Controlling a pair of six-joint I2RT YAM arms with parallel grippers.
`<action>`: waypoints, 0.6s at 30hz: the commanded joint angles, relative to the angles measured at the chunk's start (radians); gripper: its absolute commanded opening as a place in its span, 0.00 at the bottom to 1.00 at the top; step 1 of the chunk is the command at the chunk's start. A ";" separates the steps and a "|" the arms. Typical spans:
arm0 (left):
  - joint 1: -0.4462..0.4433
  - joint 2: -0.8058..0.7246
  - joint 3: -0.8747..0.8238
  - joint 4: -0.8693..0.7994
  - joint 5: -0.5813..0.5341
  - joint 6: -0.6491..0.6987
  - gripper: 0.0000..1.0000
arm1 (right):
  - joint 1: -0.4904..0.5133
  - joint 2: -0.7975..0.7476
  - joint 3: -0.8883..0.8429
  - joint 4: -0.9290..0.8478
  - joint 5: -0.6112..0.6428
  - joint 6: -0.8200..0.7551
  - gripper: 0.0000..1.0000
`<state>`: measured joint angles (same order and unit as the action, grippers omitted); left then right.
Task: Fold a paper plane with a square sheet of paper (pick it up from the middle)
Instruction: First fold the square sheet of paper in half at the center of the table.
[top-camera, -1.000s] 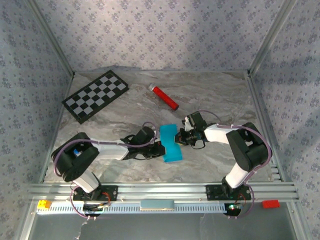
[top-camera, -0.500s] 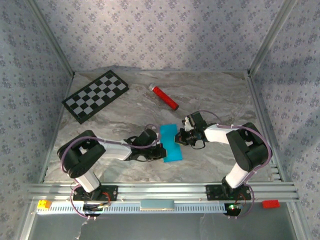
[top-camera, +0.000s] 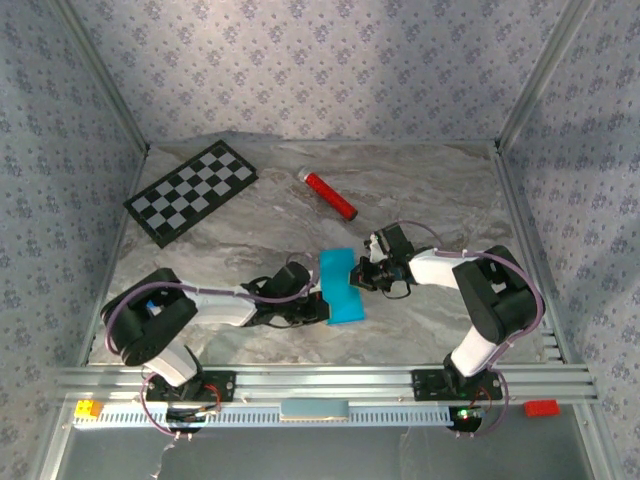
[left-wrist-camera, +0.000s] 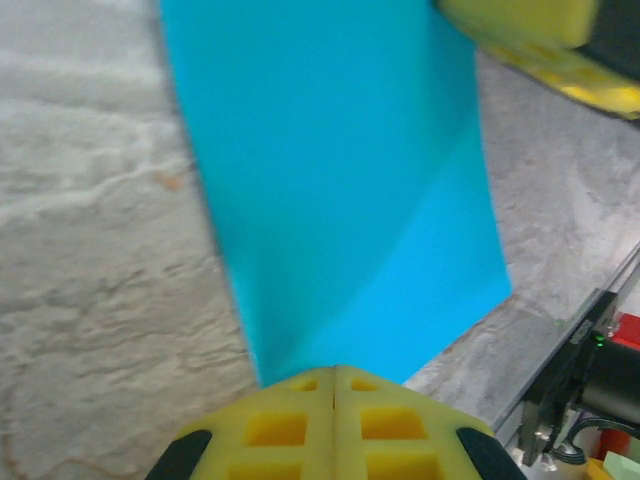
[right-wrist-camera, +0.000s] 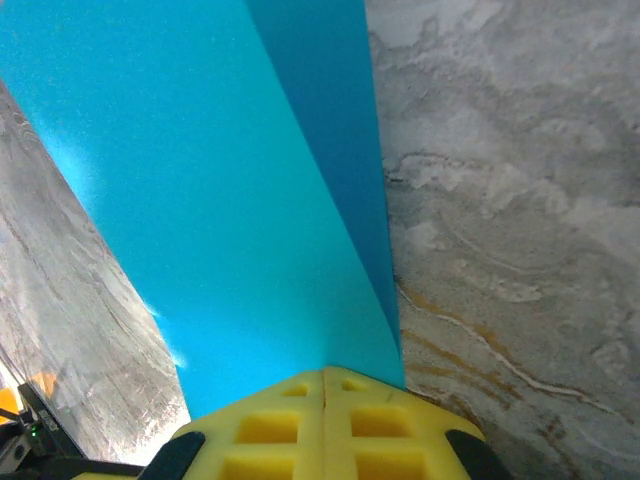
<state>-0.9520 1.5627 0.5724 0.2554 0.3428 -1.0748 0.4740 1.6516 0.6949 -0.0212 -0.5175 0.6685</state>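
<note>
The grey marbled bench (top-camera: 440, 190) carries a black-and-white checkerboard (top-camera: 190, 190) at its far left corner. A thin bright cyan-blue sheet of paper (top-camera: 342, 285), folded into a narrow strip, lies flat near the middle, towards the near edge. A small red cylinder (top-camera: 330, 195) lies beyond it. The left gripper (top-camera: 322, 308), fingers pressed together, meets the sheet's left edge. The right gripper (top-camera: 358, 277), likewise closed, meets its right edge.

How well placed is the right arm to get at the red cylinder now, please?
Probably not yet: the right gripper has its jaws shut on the blue paper, which the left gripper only presses. The table towards the red cylinder looks free otherwise.
</note>
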 joint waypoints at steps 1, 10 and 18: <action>-0.007 -0.023 0.043 -0.007 -0.020 0.005 0.04 | -0.008 0.037 -0.054 -0.139 0.139 0.004 0.00; -0.011 0.049 0.007 0.029 0.019 -0.034 0.05 | -0.008 0.042 -0.057 -0.132 0.135 0.006 0.00; -0.036 0.032 -0.054 -0.019 0.012 -0.035 0.04 | -0.010 0.035 -0.060 -0.139 0.139 0.004 0.00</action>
<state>-0.9737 1.6024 0.5518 0.2886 0.3443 -1.1057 0.4736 1.6489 0.6888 -0.0124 -0.5171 0.6685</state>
